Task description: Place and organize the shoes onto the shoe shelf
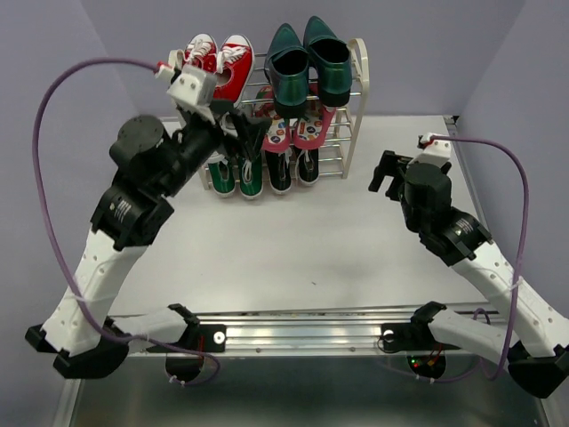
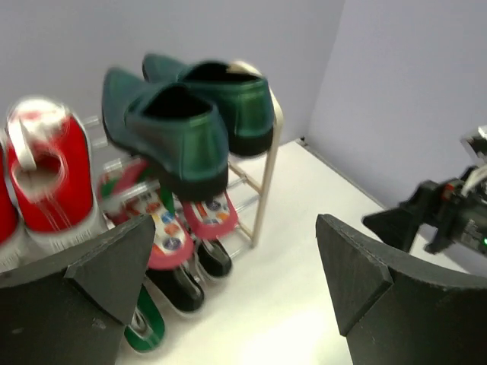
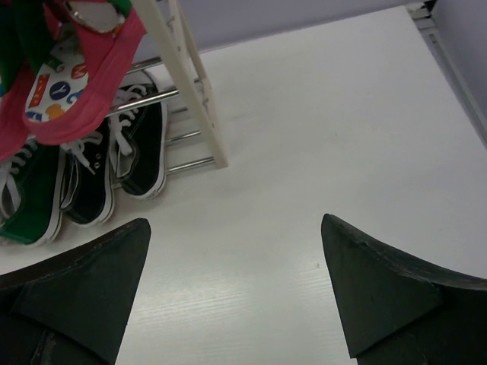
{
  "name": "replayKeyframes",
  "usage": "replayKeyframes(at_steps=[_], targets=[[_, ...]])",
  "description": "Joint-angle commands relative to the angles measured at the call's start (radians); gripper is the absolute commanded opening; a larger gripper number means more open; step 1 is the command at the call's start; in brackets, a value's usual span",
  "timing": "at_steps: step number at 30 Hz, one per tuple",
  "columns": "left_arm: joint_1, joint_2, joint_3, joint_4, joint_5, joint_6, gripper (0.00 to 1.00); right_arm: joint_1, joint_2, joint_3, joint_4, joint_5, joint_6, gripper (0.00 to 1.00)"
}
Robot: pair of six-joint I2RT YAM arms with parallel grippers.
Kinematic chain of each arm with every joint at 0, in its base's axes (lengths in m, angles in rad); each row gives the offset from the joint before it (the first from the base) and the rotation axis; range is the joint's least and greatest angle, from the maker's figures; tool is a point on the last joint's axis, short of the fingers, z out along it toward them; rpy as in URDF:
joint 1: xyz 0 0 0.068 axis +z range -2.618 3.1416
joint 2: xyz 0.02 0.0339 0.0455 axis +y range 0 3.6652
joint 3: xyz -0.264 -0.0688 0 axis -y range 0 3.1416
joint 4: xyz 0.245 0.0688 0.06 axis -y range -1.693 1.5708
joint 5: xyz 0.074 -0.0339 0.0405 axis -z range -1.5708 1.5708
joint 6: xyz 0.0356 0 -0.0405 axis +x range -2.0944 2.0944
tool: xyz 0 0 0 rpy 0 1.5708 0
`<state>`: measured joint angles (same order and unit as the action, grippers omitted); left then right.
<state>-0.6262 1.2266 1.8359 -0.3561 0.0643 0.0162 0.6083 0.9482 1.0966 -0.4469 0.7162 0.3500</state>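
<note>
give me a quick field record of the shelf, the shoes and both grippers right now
shoe shelf: upright at the back of the table
top tier: red sneakers left, green loafers right
middle tier: red flip-flops, right side
bottom tier: green sneakers left, black sneakers right
left gripper: open, empty, close to the shelf front
right gripper: open, empty, above the table right of the shelf

Green loafers (image 1: 308, 60) atop shoe shelf (image 1: 357, 107), right side; red flip-flops (image 1: 298, 124) middle tier; black sneakers (image 1: 293, 167) bottom tier.

White-and-black arms (image 1: 89, 267), purple cables (image 1: 107, 61), black wedge fingers (image 3: 380, 289)
</note>
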Motion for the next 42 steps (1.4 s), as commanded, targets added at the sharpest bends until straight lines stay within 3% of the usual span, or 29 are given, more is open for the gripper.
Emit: replayKeyframes(at_steps=[1,5,11,16,20,29,42], targets=[[-0.018,-0.183,-0.338,0.158,-0.119,-0.24,0.99,-0.001,0.041,0.039,0.005,-0.185,-0.063,1.0],[-0.024,-0.306,-0.603,0.146,-0.1,-0.289,0.99,-0.001,0.124,0.014,0.074,-0.291,-0.106,1.0],[-0.024,-0.42,-0.817,0.074,-0.179,-0.427,0.99,0.014,0.181,-0.06,0.405,-0.383,-0.092,1.0],[-0.024,-0.536,-0.923,0.095,-0.172,-0.484,0.99,0.056,0.345,-0.018,0.538,-0.271,-0.022,1.0],[-0.024,-0.559,-1.02,0.095,-0.204,-0.554,0.99,0.074,0.455,0.026,0.649,-0.275,-0.096,1.0],[-0.024,-0.477,-1.047,0.134,-0.155,-0.561,0.99,0.122,0.644,0.146,0.798,-0.192,-0.272,1.0],[-0.026,-0.489,-1.05,0.106,-0.198,-0.553,0.99,0.122,0.802,0.243,0.852,-0.035,-0.272,1.0]])
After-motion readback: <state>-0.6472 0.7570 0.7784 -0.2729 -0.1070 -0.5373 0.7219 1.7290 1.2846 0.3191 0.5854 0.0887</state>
